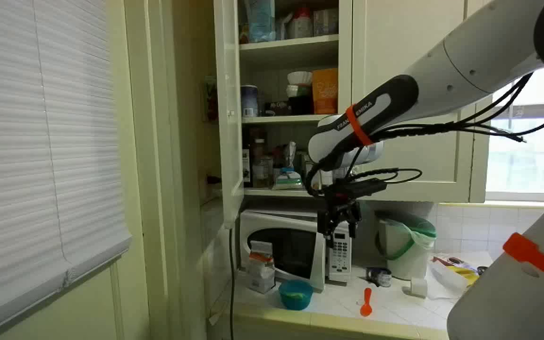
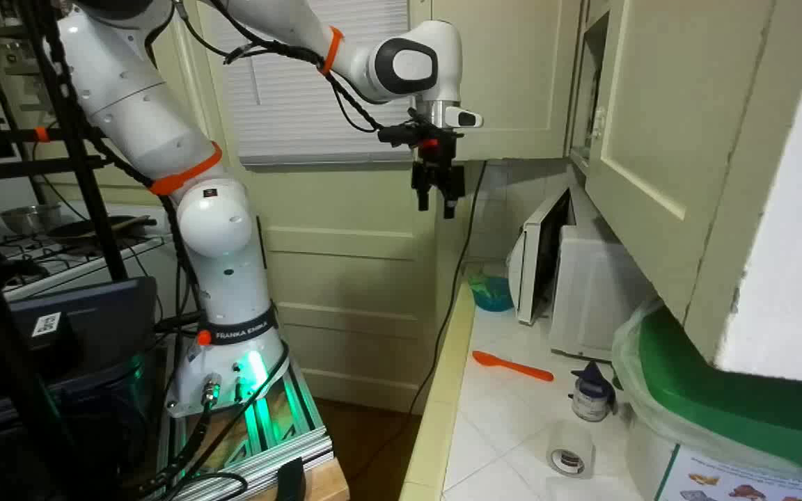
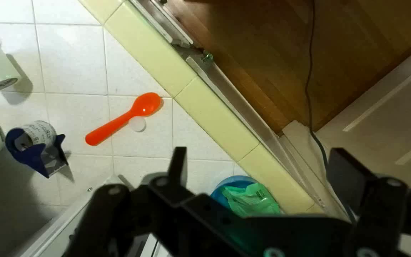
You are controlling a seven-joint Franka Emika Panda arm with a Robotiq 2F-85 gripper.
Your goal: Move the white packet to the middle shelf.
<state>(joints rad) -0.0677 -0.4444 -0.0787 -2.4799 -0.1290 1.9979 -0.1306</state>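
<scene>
- Counting from left to right, we see a dark blue canister, a low black box, stacked white bowl-shaped things and an orange pouch along the flat, white-painted middle shelf.
- The open cream cupboard door stands at that shelf's left, and the white robot arm covers the shelf's right end in the same exterior view.
- Below, we find the white packet with an orange band upright on the white-tiled countertop, just left of the round teal bowl and in front of the white microwave, whose door hangs ajar.
- The gripper points down, its black fingers spread well apart.
- We can identify the packet in an exterior view only; the wrist view clearly shows a small white disc just beside the orange plastic spoon.
- In an exterior view, a closed cream door leaves us only a dark slit of cupboard, and the green-rimmed white bin is cut off.
- Jars on the bottom shelf are too dim to name.
</scene>
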